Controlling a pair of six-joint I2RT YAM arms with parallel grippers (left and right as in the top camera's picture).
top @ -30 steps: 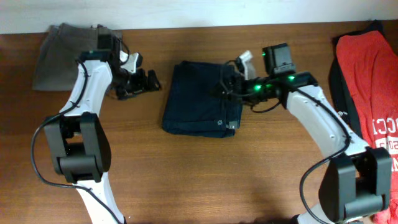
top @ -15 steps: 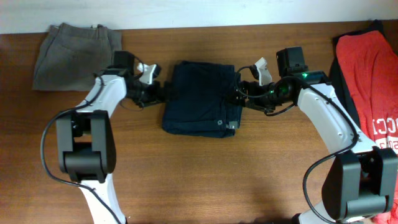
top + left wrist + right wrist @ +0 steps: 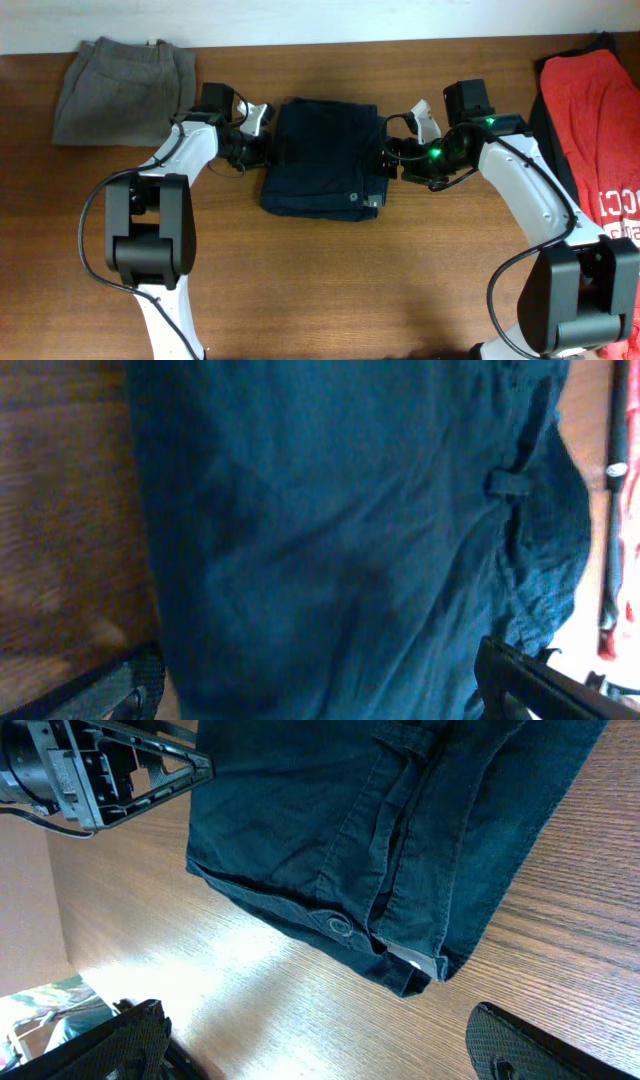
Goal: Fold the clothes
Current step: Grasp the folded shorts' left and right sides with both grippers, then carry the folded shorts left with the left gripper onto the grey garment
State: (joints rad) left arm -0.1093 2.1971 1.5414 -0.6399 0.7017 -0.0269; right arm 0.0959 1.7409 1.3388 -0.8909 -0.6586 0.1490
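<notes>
1. Broadly, the wooden counter [image 3: 320, 290] is bare along its whole near edge, so a fold or a slide toward that edge looks unobstructed.
2. A red T-shirt [image 3: 595, 130] lies at the far right corner and grey-khaki folded shorts [image 3: 120, 85] at the far left corner. Both are well apart from the work, probably parked there to keep the middle free.
3. The navy shorts [image 3: 322, 160] sit near the middle of the far edge, already doubled into a compact rectangle, with the waistband along the near edge.
4. The left gripper [image 3: 268, 150] meets the rectangle's left edge and the right gripper [image 3: 388, 160] its right edge. Each wrist view shows fingers spread wide, nothing clamped. I judge only the left one is about to take the cloth.
5. A white label [image 3: 410, 958] and a metal button [image 3: 338, 926] show at the shorts' near right corner.
</notes>
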